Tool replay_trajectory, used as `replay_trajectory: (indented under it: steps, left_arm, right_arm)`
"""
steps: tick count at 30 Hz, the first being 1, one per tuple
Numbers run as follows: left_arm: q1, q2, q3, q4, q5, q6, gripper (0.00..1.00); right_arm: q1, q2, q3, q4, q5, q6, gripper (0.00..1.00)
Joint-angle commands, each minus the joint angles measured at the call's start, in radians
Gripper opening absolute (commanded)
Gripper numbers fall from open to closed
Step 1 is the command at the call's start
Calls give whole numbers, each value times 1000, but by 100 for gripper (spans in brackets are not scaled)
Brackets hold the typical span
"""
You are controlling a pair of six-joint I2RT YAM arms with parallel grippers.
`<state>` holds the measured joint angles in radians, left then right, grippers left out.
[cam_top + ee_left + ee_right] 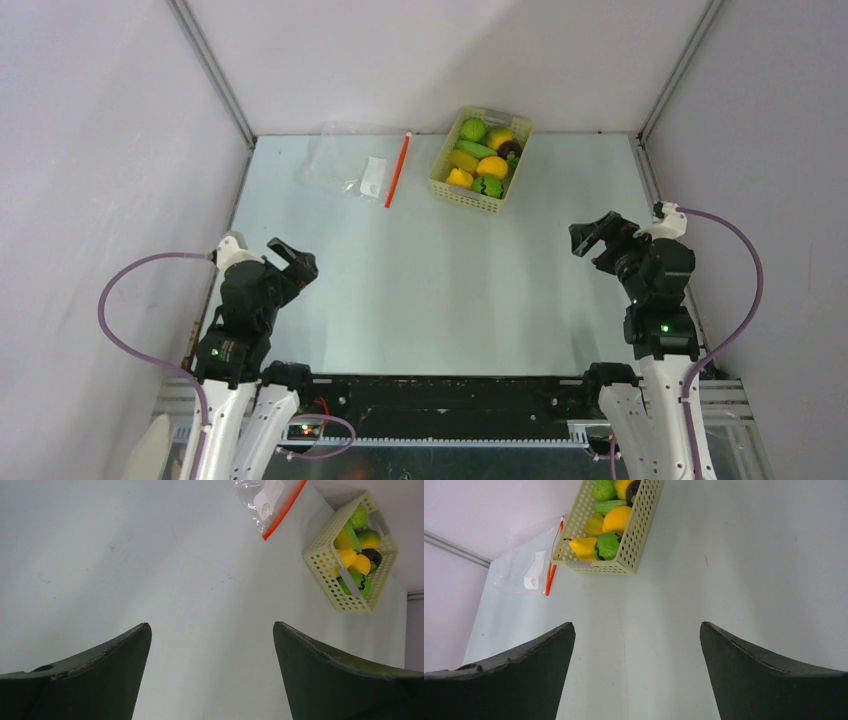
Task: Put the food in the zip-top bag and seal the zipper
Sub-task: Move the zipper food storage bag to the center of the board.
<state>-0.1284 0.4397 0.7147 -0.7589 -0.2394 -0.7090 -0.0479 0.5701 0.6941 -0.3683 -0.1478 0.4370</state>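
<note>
- The zip-top bag [338,160] is clear, glossy, wrinkled plastic.
- The basket [468,197] is matt, pale yellow plastic.
- The food [492,166] looks smooth and slightly shiny.
- The table [450,290] is matt, with faint scratches.
- The left gripper [211,625] has dark matt fingers [100,680], rough at the edges.

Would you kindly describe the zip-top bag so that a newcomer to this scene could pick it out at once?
Look to the far edge of the pale table, just left of the yellow lattice basket of toy food. There lies the zip-top bag. Unlike the basket, it is clear, with a white label and a red-orange zipper along its basket-side edge.
</note>
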Motion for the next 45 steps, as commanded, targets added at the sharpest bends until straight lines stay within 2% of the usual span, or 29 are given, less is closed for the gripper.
replay_trajectory:
  steps: [1, 5, 9, 14, 17, 23, 28, 34, 35, 37, 38, 39, 40, 41, 42, 45]
  left_arm:
    - [5, 32, 11, 66, 0, -35, 98]
    - [5, 112, -26, 220, 45, -90, 98]
    - [5, 296, -49, 508, 47, -150, 98]
    - [5, 678, 66, 646, 1, -207, 98]
    - [10, 901, 119, 788, -30, -239, 98]
    - [45, 1281, 314, 890, 11, -351, 98]
    - [55, 1456, 455, 952, 12, -427, 98]
    - [59, 1651, 632, 889, 1, -461, 97]
    - [58, 1666, 657, 888, 5, -469, 94]
    - [59, 1702, 697, 874, 8, -477, 77]
    - [60, 1721, 708, 864, 8, -479, 58]
    - [61, 1728, 724, 860, 11, -482, 48]
    - [64, 1735, 729, 856, 16, -482, 27]
    - [65, 1734, 733, 854, 26, -480, 19]
    - [67, 1726, 732, 839, 30, -480, 5]
    - [66, 1665, 662, 820, 50, -476, 0]
  right_arm:
    - [-3, -11, 2, 29, -23, -10, 100]
    - [-3, 5, -7, 44, -58, -16, 100]
    - [-4, 15, -10, 62, -90, -18, 100]
    - [-5, 18, -12, 81, -106, -29, 100]
    - [-6, 24, -27, 105, -111, -23, 100]
    - [-11, 57, -33, 147, -121, -18, 100]
    - [-24, 81, -33, 166, -116, -22, 100]
    - [-50, 90, -33, 164, -108, -19, 100]
    - [-56, 91, -33, 164, -107, -19, 100]
    - [-62, 93, -33, 162, -108, -16, 100]
    - [-62, 95, -34, 164, -110, -17, 99]
    - [-62, 100, -36, 168, -113, -17, 98]
    - [-63, 103, -39, 177, -112, -13, 97]
    - [-63, 117, -40, 180, -112, -9, 97]
    - [-62, 126, -40, 185, -110, -7, 97]
    - [-53, 199, -29, 215, -105, -1, 96]
